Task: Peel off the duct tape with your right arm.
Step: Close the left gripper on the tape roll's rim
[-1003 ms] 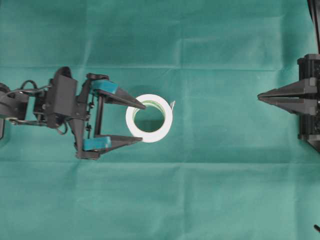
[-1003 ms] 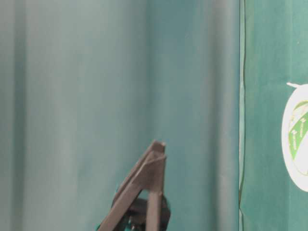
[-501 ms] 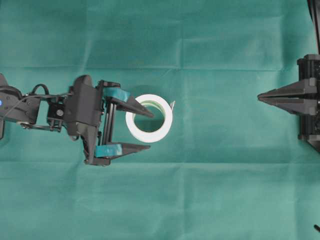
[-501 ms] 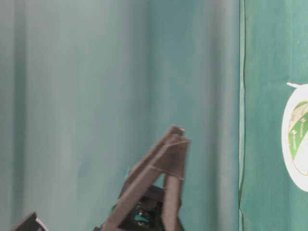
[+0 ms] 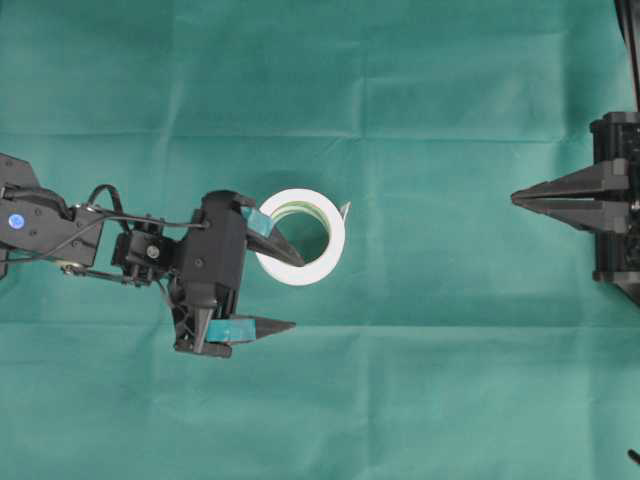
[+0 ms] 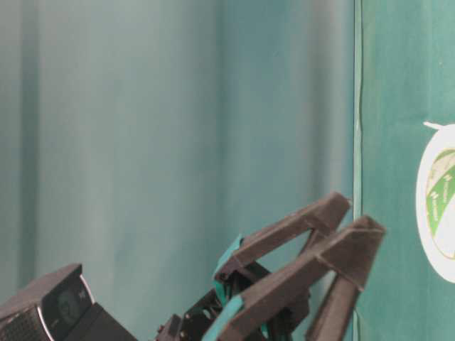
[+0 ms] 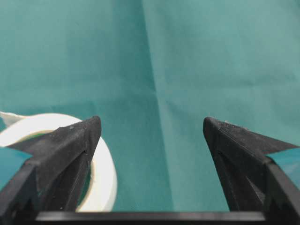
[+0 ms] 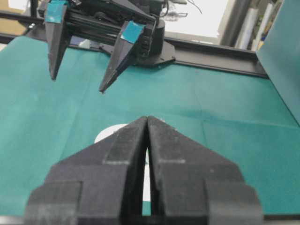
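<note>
Left tool [image 5: 285,295] advanced, duct tape [image 5: 300,237] beneath

Robotics lab: green-draped bench [image 5: 450,400], framing rails [image 8: 211,58] behind.

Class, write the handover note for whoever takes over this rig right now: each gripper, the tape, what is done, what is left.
Left gripper: jaws wide open, holding nothing, one finger over the duct tape's near rim in the overhead view.
Right gripper: jaws shut, empty, at the right edge, well clear of the roll.
Duct tape: flat on the green cloth, loose tab on its far side.
Done: no peeling.
Left: grip the tab with the right gripper and peel.
</note>
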Controlling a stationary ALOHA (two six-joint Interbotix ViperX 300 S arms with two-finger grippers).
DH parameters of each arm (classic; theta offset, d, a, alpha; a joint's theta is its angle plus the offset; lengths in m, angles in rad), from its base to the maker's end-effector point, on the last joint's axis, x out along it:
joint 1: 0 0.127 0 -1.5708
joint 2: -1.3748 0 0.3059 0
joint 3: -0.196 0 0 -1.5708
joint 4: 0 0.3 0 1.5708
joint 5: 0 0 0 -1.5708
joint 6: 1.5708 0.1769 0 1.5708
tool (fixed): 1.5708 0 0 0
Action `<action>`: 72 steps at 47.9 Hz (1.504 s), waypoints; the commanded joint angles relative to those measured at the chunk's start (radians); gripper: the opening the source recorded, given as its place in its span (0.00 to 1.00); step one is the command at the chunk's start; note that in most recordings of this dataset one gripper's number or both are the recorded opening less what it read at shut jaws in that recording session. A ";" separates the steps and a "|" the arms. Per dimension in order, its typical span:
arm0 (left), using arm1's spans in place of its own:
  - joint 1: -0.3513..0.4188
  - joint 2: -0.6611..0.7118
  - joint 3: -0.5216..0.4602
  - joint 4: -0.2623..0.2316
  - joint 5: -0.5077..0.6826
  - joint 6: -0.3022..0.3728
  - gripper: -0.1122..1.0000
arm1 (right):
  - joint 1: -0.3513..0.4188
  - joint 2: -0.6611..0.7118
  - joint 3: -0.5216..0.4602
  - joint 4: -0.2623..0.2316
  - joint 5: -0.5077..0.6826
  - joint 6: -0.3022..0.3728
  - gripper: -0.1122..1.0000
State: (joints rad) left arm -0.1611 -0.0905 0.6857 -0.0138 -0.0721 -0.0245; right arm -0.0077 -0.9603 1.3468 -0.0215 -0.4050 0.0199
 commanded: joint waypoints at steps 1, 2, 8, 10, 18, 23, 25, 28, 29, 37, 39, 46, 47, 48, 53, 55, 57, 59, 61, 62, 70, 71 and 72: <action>-0.005 -0.002 -0.031 0.000 0.014 0.002 0.98 | 0.002 0.017 -0.009 -0.002 -0.018 0.002 0.01; -0.005 0.000 -0.031 -0.002 0.015 0.002 0.98 | 0.002 0.017 -0.009 -0.002 -0.021 0.002 0.01; -0.005 0.020 -0.037 0.000 0.018 0.002 0.98 | 0.002 0.025 -0.008 -0.002 -0.026 0.002 0.01; -0.005 0.025 -0.040 0.000 0.018 0.002 0.98 | 0.003 0.025 -0.008 -0.002 -0.026 0.002 0.01; -0.003 0.057 -0.051 0.000 0.018 0.003 0.98 | 0.003 0.025 -0.005 -0.002 -0.026 0.002 0.01; 0.000 0.077 -0.052 -0.002 0.018 0.003 0.98 | 0.005 0.025 -0.005 -0.002 -0.026 0.002 0.01; 0.002 0.086 -0.052 0.000 0.020 0.003 0.98 | 0.006 0.025 -0.005 -0.002 -0.026 0.002 0.01; 0.008 0.100 -0.052 0.000 0.028 0.002 0.98 | 0.008 0.025 -0.005 -0.002 -0.026 0.002 0.01; 0.009 0.103 -0.052 -0.002 0.032 0.003 0.98 | 0.008 0.025 -0.005 -0.002 -0.026 0.002 0.01; 0.031 0.126 -0.054 0.000 0.069 0.008 0.98 | 0.012 0.026 -0.002 -0.002 -0.026 0.003 0.01; 0.037 0.127 -0.052 0.000 0.075 0.009 0.98 | 0.014 0.025 -0.002 -0.002 -0.026 0.002 0.01; 0.052 0.133 -0.049 0.000 0.077 0.012 0.98 | 0.015 0.025 -0.002 -0.002 -0.026 0.003 0.01; 0.054 0.135 -0.048 0.000 0.077 0.012 0.98 | 0.017 0.026 -0.002 -0.003 -0.026 0.002 0.01; 0.055 0.137 -0.048 0.000 0.077 0.012 0.98 | 0.015 0.026 -0.002 -0.002 -0.026 0.003 0.01; 0.060 0.152 -0.044 0.000 0.077 0.012 0.98 | 0.017 0.025 -0.002 -0.002 -0.026 0.003 0.01; 0.060 0.161 -0.048 0.000 0.077 0.012 0.98 | 0.017 0.025 -0.002 -0.002 -0.026 0.003 0.01; 0.060 0.170 -0.051 0.000 0.077 0.011 0.98 | 0.017 0.026 -0.002 -0.002 -0.026 0.003 0.01; 0.058 0.184 -0.055 0.000 0.077 0.011 0.98 | 0.018 0.026 0.000 -0.002 -0.026 0.005 0.01; 0.060 0.196 -0.058 0.000 0.077 0.011 0.98 | 0.018 0.029 -0.002 -0.002 -0.026 0.008 0.01; 0.060 0.201 -0.060 0.000 0.077 0.011 0.98 | 0.018 0.029 0.000 -0.002 -0.026 0.009 0.01; 0.058 0.241 -0.081 0.000 0.077 0.011 0.98 | 0.018 0.037 0.002 -0.002 -0.026 0.028 0.01; 0.058 0.245 -0.083 0.000 0.077 0.011 0.98 | 0.018 0.038 0.002 -0.002 -0.026 0.028 0.01; 0.060 0.249 -0.086 0.000 0.077 0.011 0.98 | 0.018 0.040 0.002 -0.002 -0.026 0.029 0.01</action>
State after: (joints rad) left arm -0.1028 0.1626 0.6274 -0.0138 0.0077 -0.0138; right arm 0.0092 -0.9327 1.3560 -0.0230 -0.4203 0.0460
